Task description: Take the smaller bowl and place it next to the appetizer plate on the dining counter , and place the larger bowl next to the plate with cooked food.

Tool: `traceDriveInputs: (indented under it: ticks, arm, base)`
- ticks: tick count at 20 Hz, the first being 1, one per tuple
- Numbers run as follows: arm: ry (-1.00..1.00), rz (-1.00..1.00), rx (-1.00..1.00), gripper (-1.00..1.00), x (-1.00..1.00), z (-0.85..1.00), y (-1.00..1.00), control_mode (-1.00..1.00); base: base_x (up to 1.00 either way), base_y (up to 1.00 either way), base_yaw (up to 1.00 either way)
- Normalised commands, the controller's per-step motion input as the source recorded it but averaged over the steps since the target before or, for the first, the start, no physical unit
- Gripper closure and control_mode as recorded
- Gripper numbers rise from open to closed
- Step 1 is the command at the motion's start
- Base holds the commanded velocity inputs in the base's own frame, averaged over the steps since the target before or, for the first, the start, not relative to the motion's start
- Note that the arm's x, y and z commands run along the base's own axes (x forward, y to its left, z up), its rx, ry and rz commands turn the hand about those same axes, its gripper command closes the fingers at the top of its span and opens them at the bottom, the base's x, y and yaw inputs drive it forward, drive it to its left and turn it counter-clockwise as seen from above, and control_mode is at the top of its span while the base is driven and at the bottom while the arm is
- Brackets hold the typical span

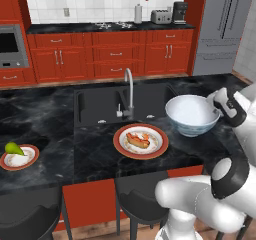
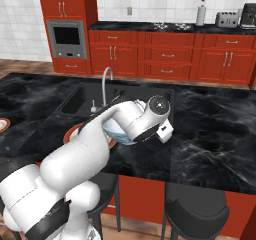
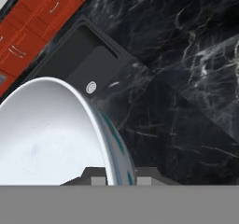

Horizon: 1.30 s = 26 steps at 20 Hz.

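Even, fairly bright rendered light covers the whole kitchen, with no single lamp or window showing as its source. The black marble desk (image 1: 45, 114) stays dark yet its white veins read clearly, and it carries no strong glare. The sink basin (image 1: 100, 104) set in that desk is the darkest patch, nearly featureless. The larger bowl (image 1: 192, 115) beside the sink has a pale, softly shaded inside with faint gradients. All three views look slightly soft and low in resolution; cabinet handles behind the desk are fuzzy. Straight lines stay straight at the edges.
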Motion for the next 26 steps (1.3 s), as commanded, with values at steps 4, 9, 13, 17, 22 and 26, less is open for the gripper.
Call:
traceDriveInputs:
  ticks: [4, 9, 13, 17, 22, 26]
  arm:
    - [0.03, 0.0, 0.0, 1.0, 0.33, -0.32, 0.0, -1.0]
    - [0.03, 0.0, 0.0, 1.0, 0.33, -0.42, 0.0, -1.0]
    - [0.0, 0.0, 0.0, 1.0, 0.28, -0.4, 0.0, -1.0]
    - [0.0, 0.0, 0.0, 1.0, 0.26, -0.37, -0.01, -1.0]
    - [0.0, 0.0, 0.0, 1.0, 0.28, -0.36, -0.05, -1.0]
    - [0.0, 0.0, 0.0, 1.0, 0.28, -0.35, -0.16, -1.0]
  base:
    - [0.0, 0.0, 0.0]
    - [0.0, 0.0, 0.0]
    - [0.0, 0.0, 0.0]
    - [0.0, 0.0, 0.0]
    - [0.0, 0.0, 0.0]
    - [0.0, 0.0, 0.0]
